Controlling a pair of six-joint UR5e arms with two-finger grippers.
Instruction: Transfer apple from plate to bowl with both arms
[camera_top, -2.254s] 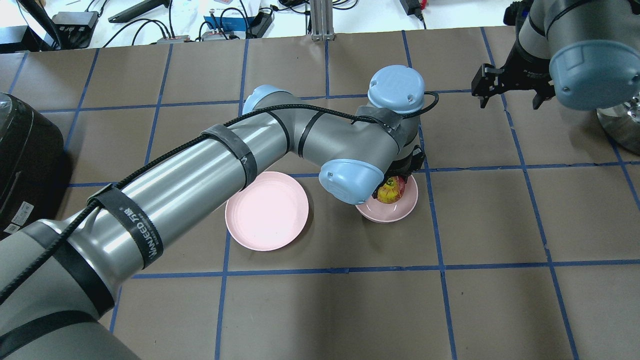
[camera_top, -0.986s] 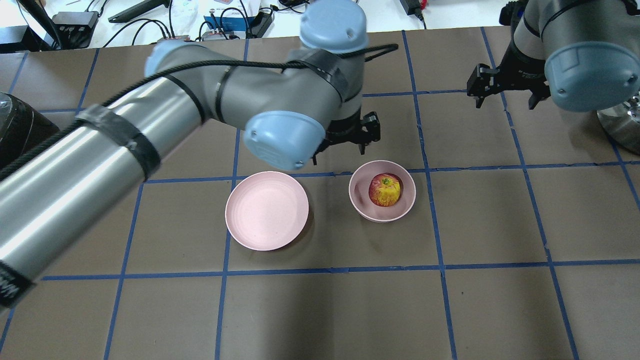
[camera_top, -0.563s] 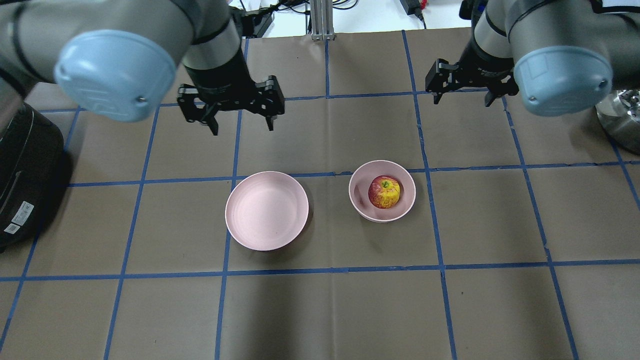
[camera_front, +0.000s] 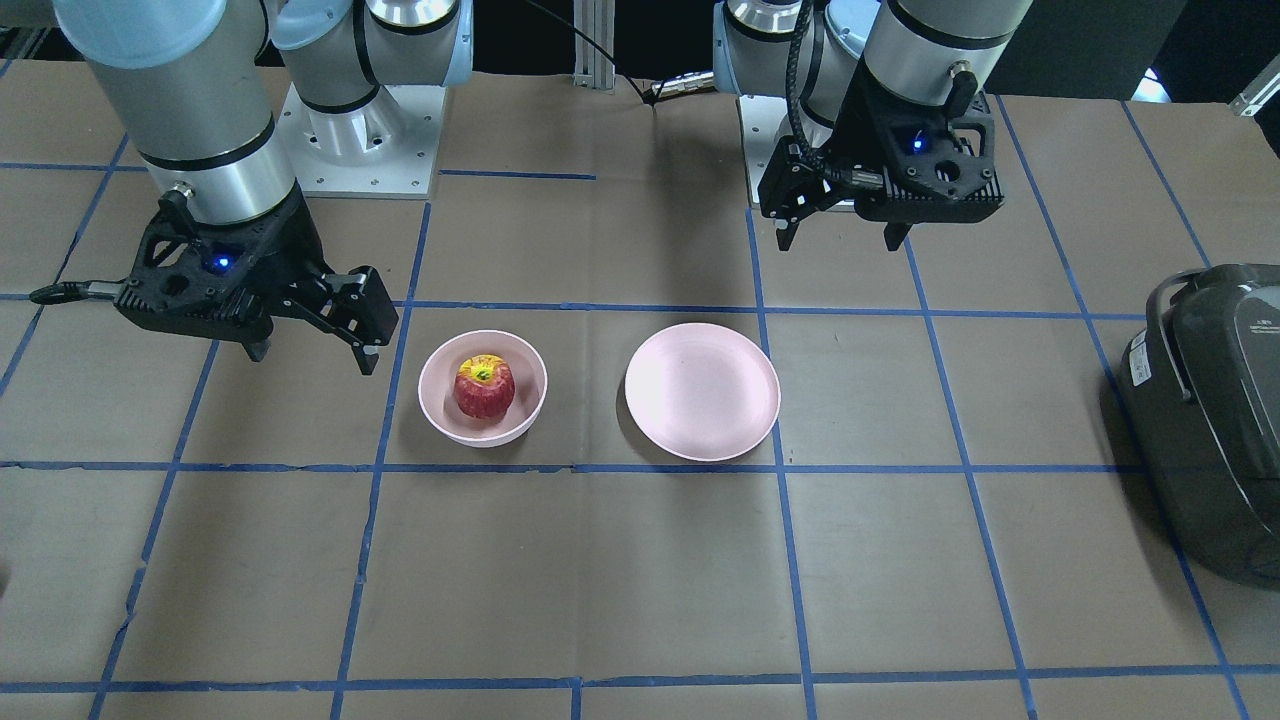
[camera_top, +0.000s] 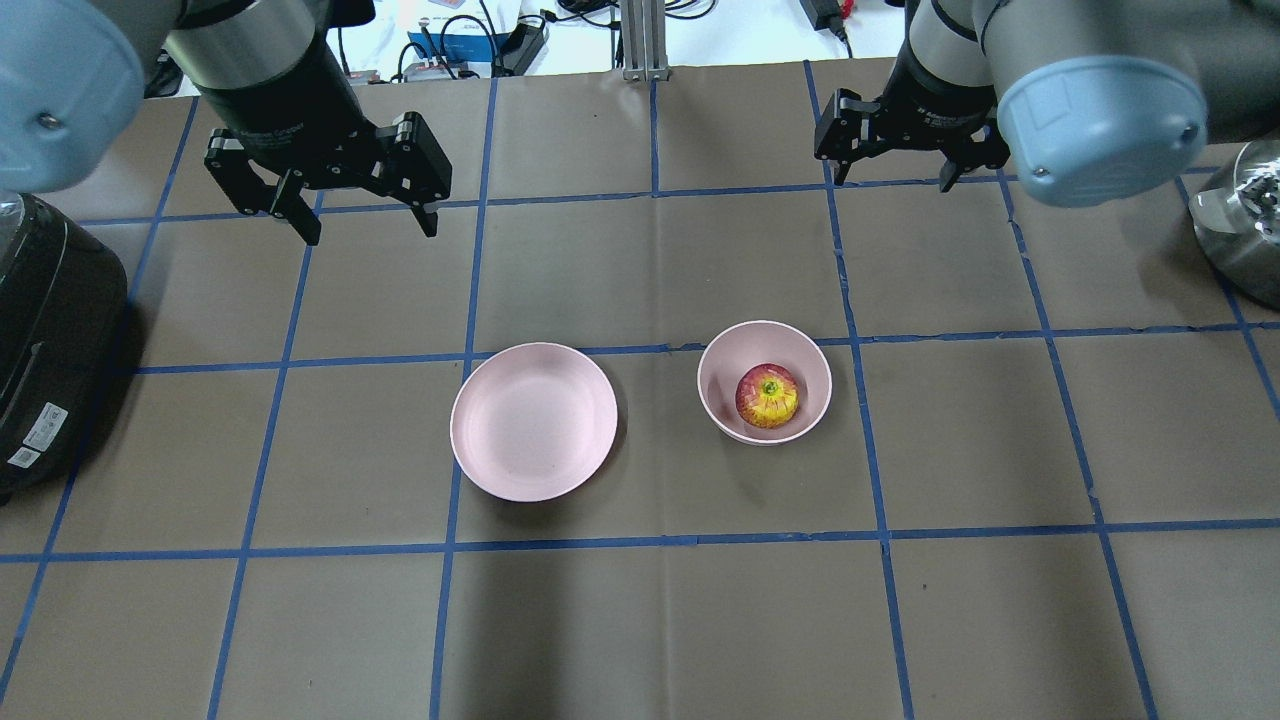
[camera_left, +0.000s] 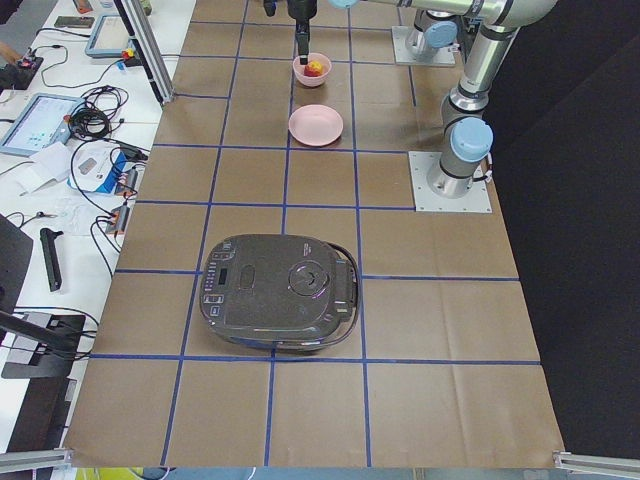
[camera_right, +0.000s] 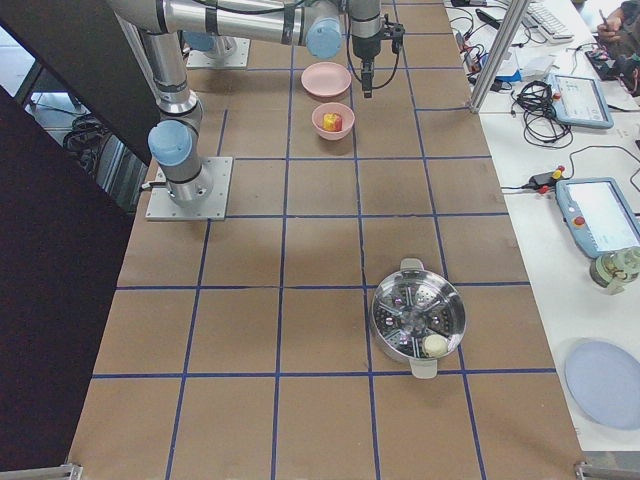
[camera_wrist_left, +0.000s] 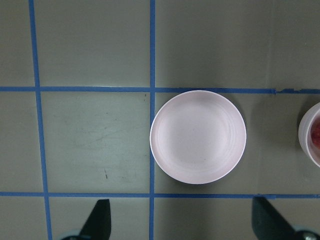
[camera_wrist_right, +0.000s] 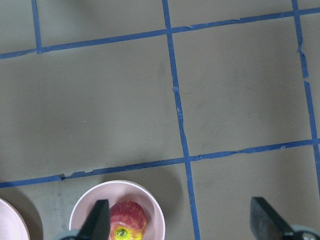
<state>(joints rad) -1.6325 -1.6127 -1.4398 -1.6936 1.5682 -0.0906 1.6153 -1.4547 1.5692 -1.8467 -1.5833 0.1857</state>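
Apple (camera_top: 767, 395) sits stem-up in the bowl (camera_top: 720, 385), approx ctr. Plate (camera_top: 533, 420) is bare, near the bowl at its 9 o'clock in the overhead cam. So the transfer itself looks done to me. What's left is parking both arms cleanly.

Left arm (camera_top: 255, 60): jaws spread wide, nothing in them, hanging above the desk (camera_top: 650, 620) at approx 10 o'clock from the plate, well apart from it. Right arm (camera_top: 1100, 120): jaws also wide apart and empty, approx 1 o'clock from the bowl, well apart too. Wrist cams agree: fingertips (camera_wrist_left: 97, 220) sit at the bottom corners w/ nothing held btwn them.

To finish well:
- Leave both sets of jaws wide; no reason to close.
- Lift first, then route each arm round its own outer side, not across the crockery, so no elbow or cable clips the bowl rim and tips the apple out.
- Keep height over the rice cooker (camera_top: 50, 340) at the plate's 9 o'clock (left arm's side).
- Same for the steel steamer pot (camera_top: 1240, 230) at the bowl's 2 o'clock (right arm's side).
- One slow, smooth move per arm.
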